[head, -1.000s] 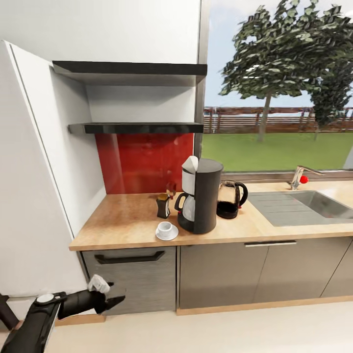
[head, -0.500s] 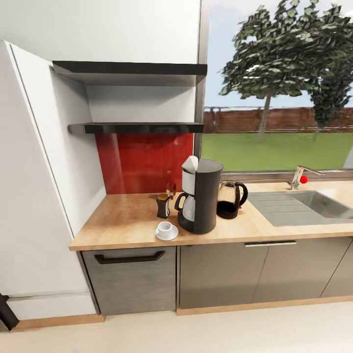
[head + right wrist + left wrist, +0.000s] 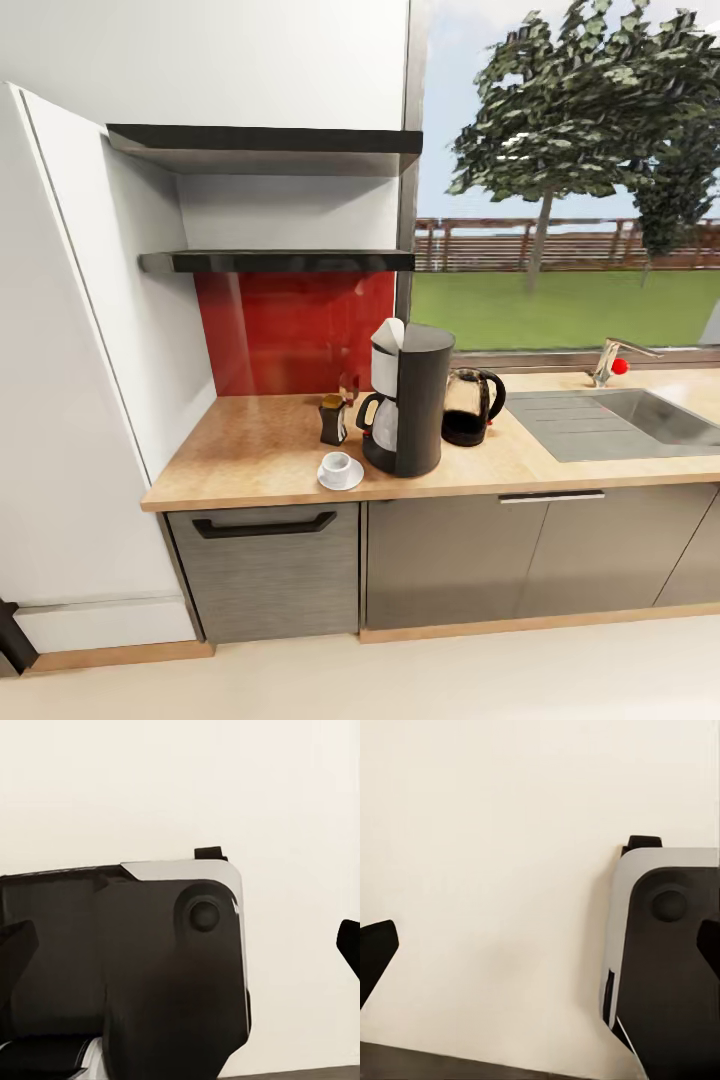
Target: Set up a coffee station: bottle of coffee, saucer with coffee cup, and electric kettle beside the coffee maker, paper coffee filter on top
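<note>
The kitchen worktop carries every item of the coffee station. The coffee maker stands upright near the front edge, with a white paper filter resting tilted on its top. The bottle of coffee stands upright just beside the coffee maker on its left, apart from the red backsplash. The saucer lies near the front edge, just beside the coffee maker's base, and the coffee cup sits on it. The electric kettle stands upright just beside the coffee maker on its right, between it and the sink. The kitchen shelf is mounted on the wall above the worktop, with a matching board higher up.

The left wrist view looks down on pale floor. The left hand shows two dark fingertips at opposite edges of the picture, well apart, with nothing between them: released. Part of the robot's grey and black base lies below it.

The right wrist view shows the same pale floor. The right hand likewise has its fingertips spread to the picture's edges, gripping nothing. The robot's black base lies beneath it.
</note>
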